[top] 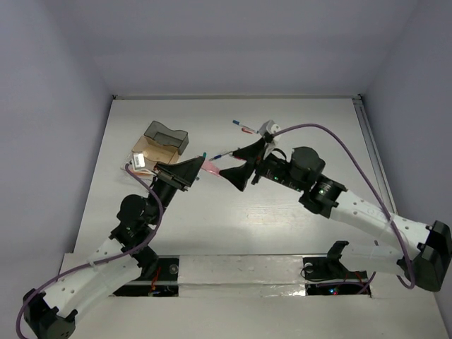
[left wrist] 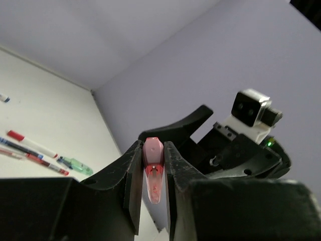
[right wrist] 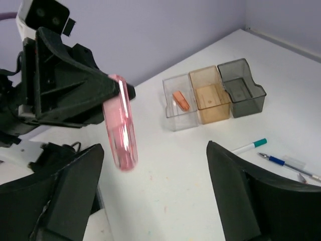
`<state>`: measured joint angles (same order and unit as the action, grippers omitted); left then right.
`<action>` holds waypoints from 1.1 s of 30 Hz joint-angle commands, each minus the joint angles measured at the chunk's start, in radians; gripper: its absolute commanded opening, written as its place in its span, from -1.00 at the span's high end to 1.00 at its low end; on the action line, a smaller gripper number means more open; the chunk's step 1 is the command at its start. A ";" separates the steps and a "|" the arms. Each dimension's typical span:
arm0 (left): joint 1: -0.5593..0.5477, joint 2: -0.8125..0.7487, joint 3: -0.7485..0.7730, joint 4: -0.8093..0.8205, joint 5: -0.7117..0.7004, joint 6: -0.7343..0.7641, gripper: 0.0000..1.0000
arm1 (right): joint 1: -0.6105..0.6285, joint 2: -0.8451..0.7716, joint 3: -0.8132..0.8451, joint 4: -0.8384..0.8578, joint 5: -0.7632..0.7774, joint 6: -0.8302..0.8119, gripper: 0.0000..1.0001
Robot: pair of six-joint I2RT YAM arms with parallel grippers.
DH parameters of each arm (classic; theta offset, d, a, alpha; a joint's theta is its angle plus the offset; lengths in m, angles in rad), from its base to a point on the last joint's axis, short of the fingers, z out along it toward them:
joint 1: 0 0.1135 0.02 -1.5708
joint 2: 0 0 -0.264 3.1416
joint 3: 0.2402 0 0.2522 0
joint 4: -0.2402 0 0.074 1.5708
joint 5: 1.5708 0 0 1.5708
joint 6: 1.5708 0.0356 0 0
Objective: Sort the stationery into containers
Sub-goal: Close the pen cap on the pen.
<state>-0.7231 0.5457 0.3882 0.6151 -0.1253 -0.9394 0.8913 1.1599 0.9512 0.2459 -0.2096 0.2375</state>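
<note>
We find the left gripper (left wrist: 153,146) clamped on a pink translucent piece (left wrist: 153,173), held over the middle of the table (top: 233,233). The right gripper (right wrist: 153,148) stands wide open just at three o'clock of that piece. In the top view the containers (top: 167,131) sit at ten o'clock of it.

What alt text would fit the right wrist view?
The left hand pinches a pink translucent stick over the table, facing the open right hand. Beyond stand three containers in a row; the clear one holds an orange eraser.
</note>
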 commanded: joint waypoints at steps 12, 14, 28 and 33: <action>-0.002 0.017 -0.048 0.198 0.042 -0.058 1.00 | 0.001 -0.065 -0.238 0.463 -0.102 0.390 -0.87; -0.002 0.022 -0.054 0.216 0.053 -0.065 1.00 | 0.001 -0.046 -0.233 0.504 -0.117 0.405 -0.79; -0.002 0.026 -0.091 0.270 0.078 -0.101 1.00 | 0.001 0.024 -0.207 0.538 -0.114 0.461 0.26; -0.002 0.025 -0.091 0.275 0.081 -0.095 1.00 | 0.001 0.032 -0.215 0.549 -0.114 0.467 0.28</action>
<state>-0.7231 0.5804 0.3031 0.8124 -0.0628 -1.0321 0.8909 1.1919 0.6998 0.7265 -0.3149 0.6960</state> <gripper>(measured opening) 0.149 0.394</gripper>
